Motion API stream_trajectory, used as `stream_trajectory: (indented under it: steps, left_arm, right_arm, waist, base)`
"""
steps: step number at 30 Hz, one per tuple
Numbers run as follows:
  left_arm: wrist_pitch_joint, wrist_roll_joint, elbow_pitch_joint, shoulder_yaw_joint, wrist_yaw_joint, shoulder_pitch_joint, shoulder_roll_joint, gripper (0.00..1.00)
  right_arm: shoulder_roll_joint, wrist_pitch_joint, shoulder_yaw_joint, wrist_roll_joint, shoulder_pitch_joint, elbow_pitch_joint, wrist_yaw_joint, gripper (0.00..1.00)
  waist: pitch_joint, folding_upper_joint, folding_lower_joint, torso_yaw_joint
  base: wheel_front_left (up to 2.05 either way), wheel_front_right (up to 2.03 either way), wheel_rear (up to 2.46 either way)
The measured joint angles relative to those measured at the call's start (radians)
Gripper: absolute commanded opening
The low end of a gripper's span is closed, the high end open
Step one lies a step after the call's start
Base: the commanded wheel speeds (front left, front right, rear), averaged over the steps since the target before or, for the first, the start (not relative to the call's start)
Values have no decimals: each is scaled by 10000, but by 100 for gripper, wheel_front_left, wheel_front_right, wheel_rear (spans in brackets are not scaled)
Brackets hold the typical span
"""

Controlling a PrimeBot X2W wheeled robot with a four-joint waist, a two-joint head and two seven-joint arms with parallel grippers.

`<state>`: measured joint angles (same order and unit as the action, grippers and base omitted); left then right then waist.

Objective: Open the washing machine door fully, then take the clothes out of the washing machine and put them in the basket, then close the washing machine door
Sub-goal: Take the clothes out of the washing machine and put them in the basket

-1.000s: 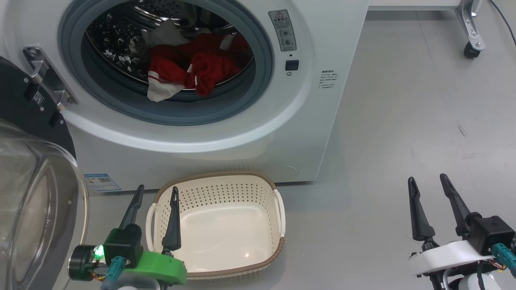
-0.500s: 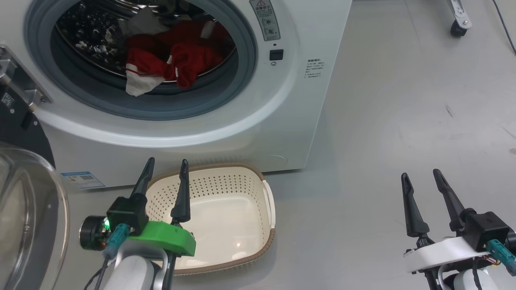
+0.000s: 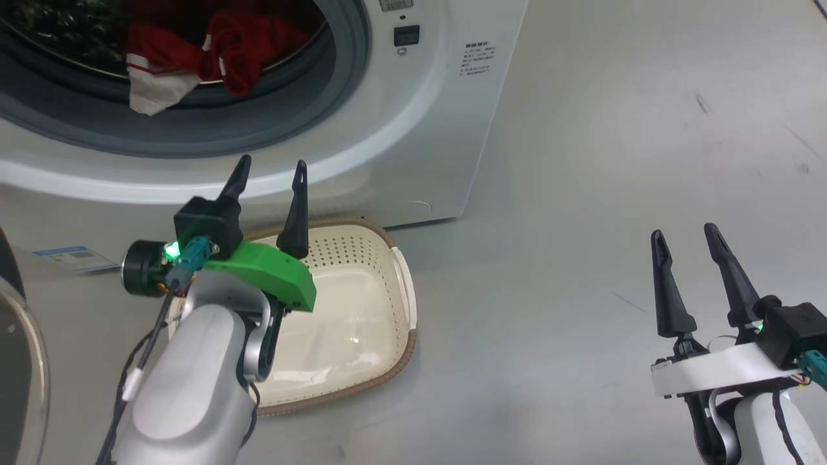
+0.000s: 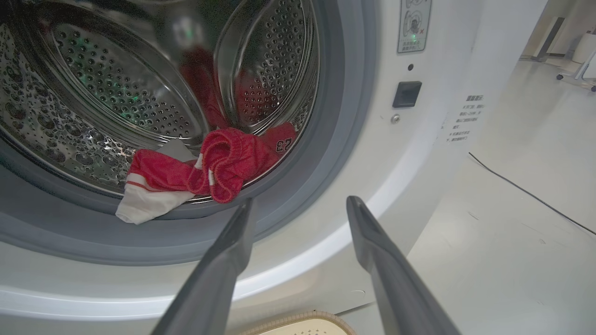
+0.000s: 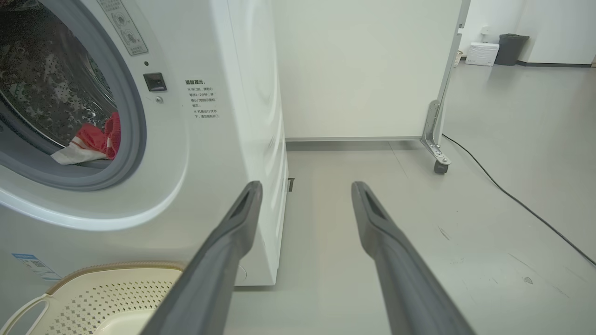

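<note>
Unloading step – the left gripper (image 3: pixel 272 163), spread wide and empty, pointed at the clothes (image 4: pixel 205 167) just inside the washing machine (image 3: pixel 420 129) – next, probably, reaching in to pinch them

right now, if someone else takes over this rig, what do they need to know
Left claw: open, empty, raised above the basket, pointing at the washing machine opening.
Right claw: open, empty, off to the right above the floor.
Washing machine door: swung open to the left.
Clothes: red bundle at the front of the drum, with a white end draped onto the grey gasket.
Basket: on the floor in front of the machine, no clothes in it.
Done: door opened.
Left: move the clothes to the basket, close the door.
</note>
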<state>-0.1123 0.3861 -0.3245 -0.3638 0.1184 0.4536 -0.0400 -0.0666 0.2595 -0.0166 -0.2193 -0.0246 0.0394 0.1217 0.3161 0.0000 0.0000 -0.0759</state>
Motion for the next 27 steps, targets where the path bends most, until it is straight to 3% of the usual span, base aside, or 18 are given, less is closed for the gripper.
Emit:
stream_trajectory:
  steps: [7, 27]
  left_arm:
    - [848, 6, -725, 403, 0, 1466, -48, 100]
    - [3866, 2, -2104, 1078, -61, 4914, -1879, 100]
  right_arm:
    - [0, 2, -54, -272, -568, -105, 2, 100]
    - [33, 2, -625, -890, -1701, 104, 4, 100]
  waist:
    - [847, 0, 0, -338]
    - [2502, 0, 1, -1440]
  base:
    - [0, 0, 0]
    - [0, 0, 0]
